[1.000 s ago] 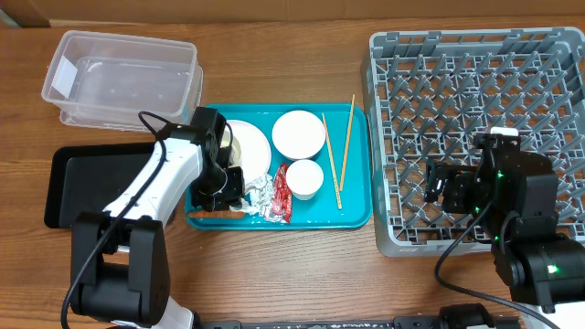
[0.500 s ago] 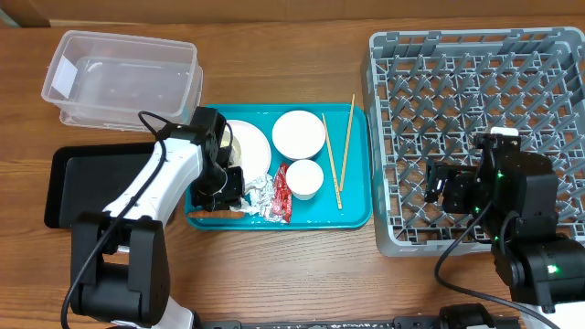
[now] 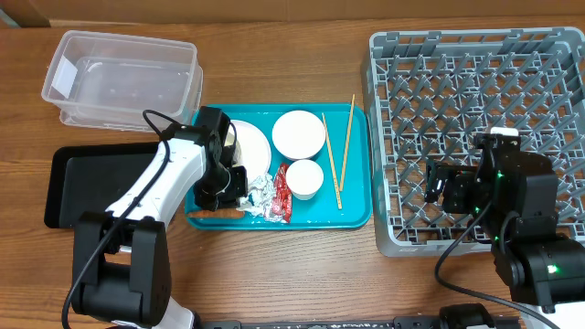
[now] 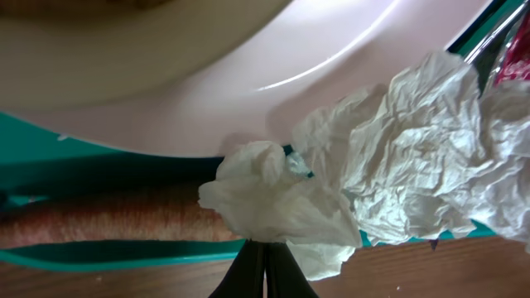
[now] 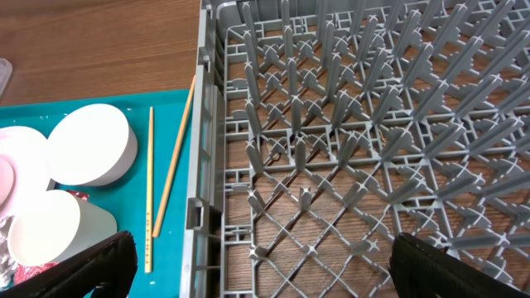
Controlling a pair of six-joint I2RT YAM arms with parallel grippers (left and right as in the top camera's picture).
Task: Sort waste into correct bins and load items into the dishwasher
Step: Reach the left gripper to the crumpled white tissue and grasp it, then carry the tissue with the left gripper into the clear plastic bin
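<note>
My left gripper (image 3: pixel 230 188) (image 4: pixel 265 266) is shut on the edge of the crumpled white tissue (image 3: pixel 260 193) (image 4: pixel 389 178) at the front of the teal tray. An orange carrot (image 4: pixel 108 222) lies beside it along the tray's front rim. The red-white wrapper (image 3: pixel 281 203) lies right of the tissue. The white plate (image 3: pixel 250 143) (image 4: pixel 207 74), a white bowl (image 3: pixel 299 133) (image 5: pixel 89 156), a small cup (image 3: pixel 305 179) (image 5: pixel 51 236) and two chopsticks (image 3: pixel 340 155) (image 5: pixel 151 190) lie on the tray. My right gripper (image 3: pixel 439 188) (image 5: pixel 265 273) is open and empty over the grey dish rack (image 3: pixel 475 91) (image 5: pixel 356 124).
The clear plastic tub (image 3: pixel 123 78) stands at the back left. The flat black tray (image 3: pixel 82 178) lies left of the teal tray (image 3: pixel 352 215), partly under my left arm. The rack fills the right side of the table.
My left arm has shifted slightly to the right, still on the tissue. The right arm has not moved.
</note>
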